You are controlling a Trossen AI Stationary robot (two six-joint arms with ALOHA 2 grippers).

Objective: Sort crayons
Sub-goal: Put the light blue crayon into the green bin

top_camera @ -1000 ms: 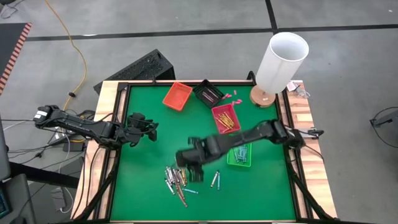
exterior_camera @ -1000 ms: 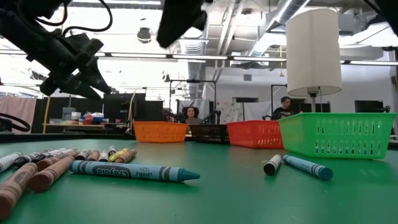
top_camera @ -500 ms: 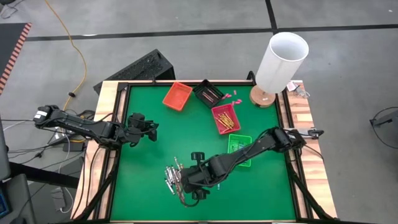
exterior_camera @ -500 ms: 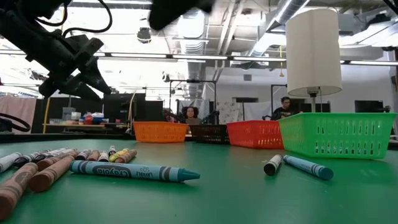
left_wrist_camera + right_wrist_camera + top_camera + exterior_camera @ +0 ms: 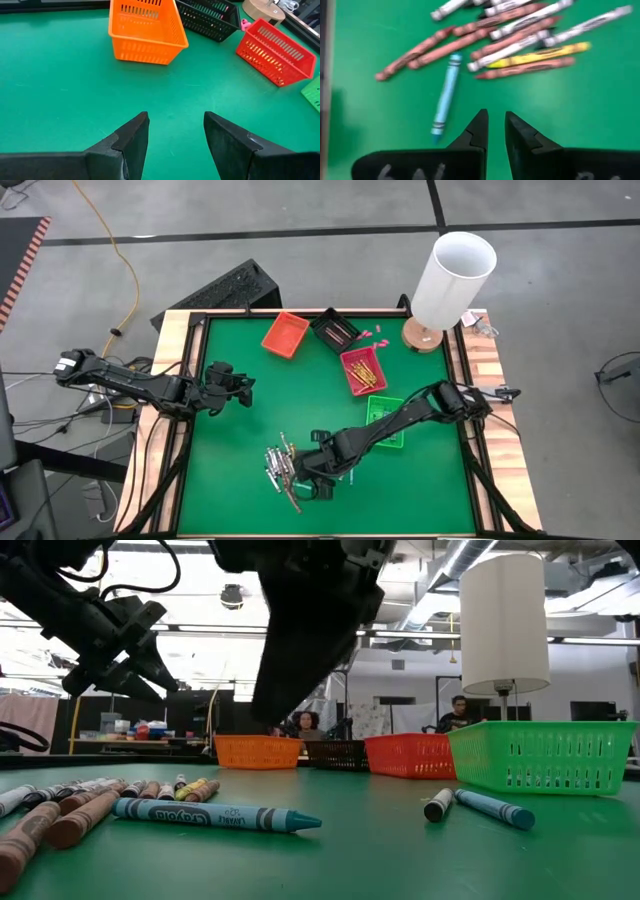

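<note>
So the green table [image 5: 240,450] takes up most of the shot, with a big white lamp [image 5: 455,275] standing at its far right corner, way off from both grippers. Four little baskets sit past the right gripper [image 5: 495,125] toward the lamp side: green basket [image 5: 385,423] nearest it, right under that arm, then the red basket [image 5: 361,370], the black basket [image 5: 334,329] and the orange basket [image 5: 285,334] farthest out. Left wrist cam sees the orange one [image 5: 145,27] straight ahead of the left gripper [image 5: 175,127], black [image 5: 210,17] and red [image 5: 272,52] off to the side. That left gripper [image 5: 232,387] just hangs above bare green on the left side, fingers spread well apart, nothing between them, well apart from the crayons. The right gripper [image 5: 310,470] is the one at work, low over the near middle of the table with the crayons [image 5: 281,470] heaped just beside it. Its fingers are nearly together, only a thin gap, and nothing is clamped in there. From its wrist cam the pile [image 5: 515,35] is fanned out just ahead of the tips: brown-red ones, white-wrapped ones, a yellow crayon [image 5: 537,55], and a lone blue crayon [image 5: 445,95] lying closest, just off one fingertip, not touching. Low cam shows that blue one [image 5: 215,815] flat on the table, plus two loose crayons [image 5: 480,807] near the green basket [image 5: 545,755]. A few tiny pink bits [image 5: 368,333] lie by the black basket.
</note>
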